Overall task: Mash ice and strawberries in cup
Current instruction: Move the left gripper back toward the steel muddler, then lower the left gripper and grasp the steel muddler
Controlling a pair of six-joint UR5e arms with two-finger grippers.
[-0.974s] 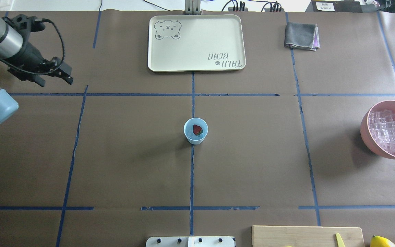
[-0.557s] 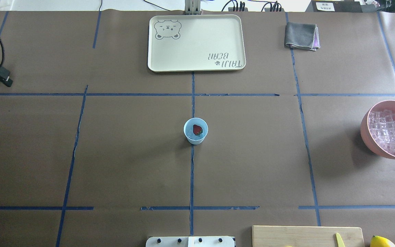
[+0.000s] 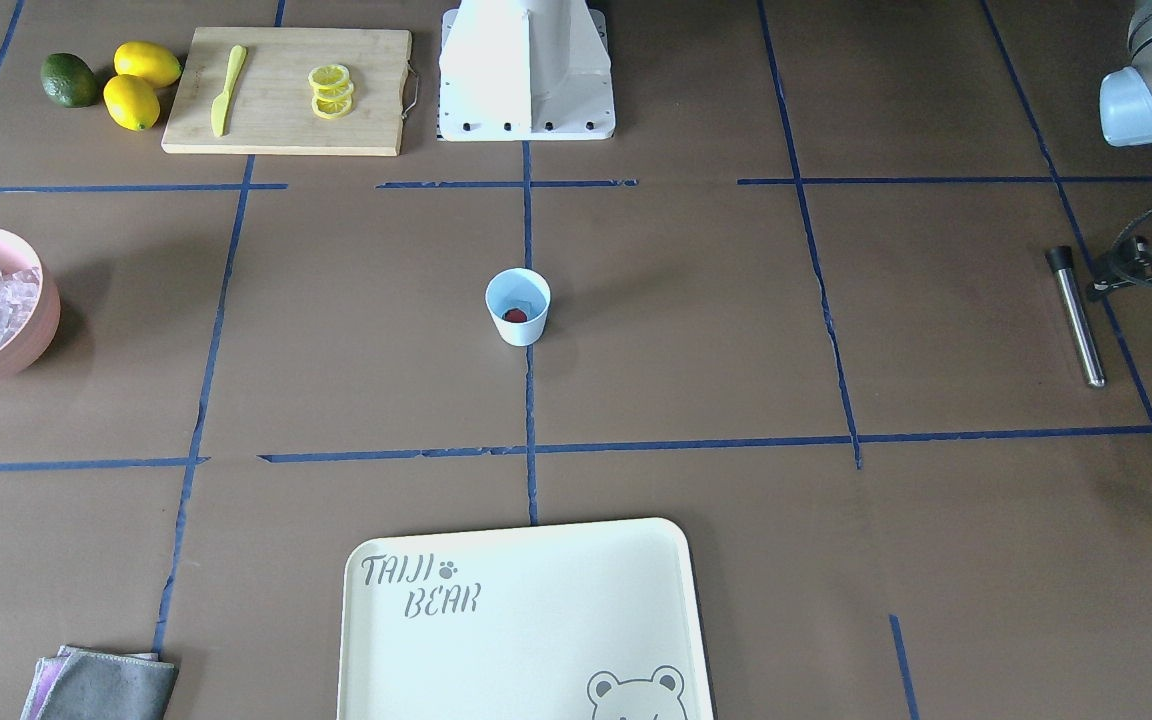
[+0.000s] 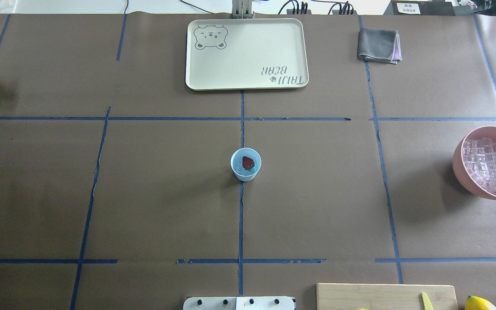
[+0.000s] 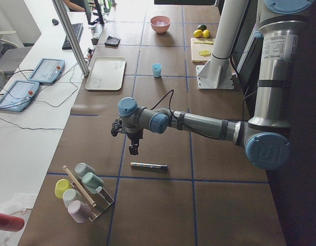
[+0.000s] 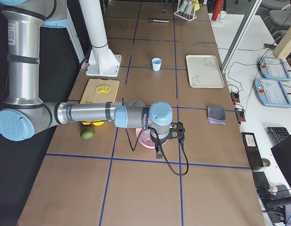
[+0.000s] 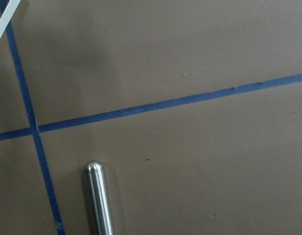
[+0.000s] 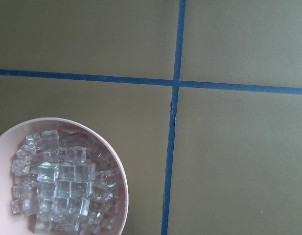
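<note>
exterior left: cup [image 5: 156, 70] well beyond left gripper [image 5: 132, 149]

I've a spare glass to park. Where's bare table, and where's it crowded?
Bare: the squares on both sides of the cup, and inside the tray. Crowded: the cutting board corner with lemons, by the pink bowl, by the metal rod.

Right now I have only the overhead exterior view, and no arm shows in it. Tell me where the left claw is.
Observer: In the exterior left view the left claw hangs above the table, close to the metal rod.
Operator: Now place the right claw.
Observer: The exterior right view shows it hanging beside the pink bowl of ice.
Operator: Report what sits on the cutting board.
Observer: A stack of lemon slices lies on it.
</note>
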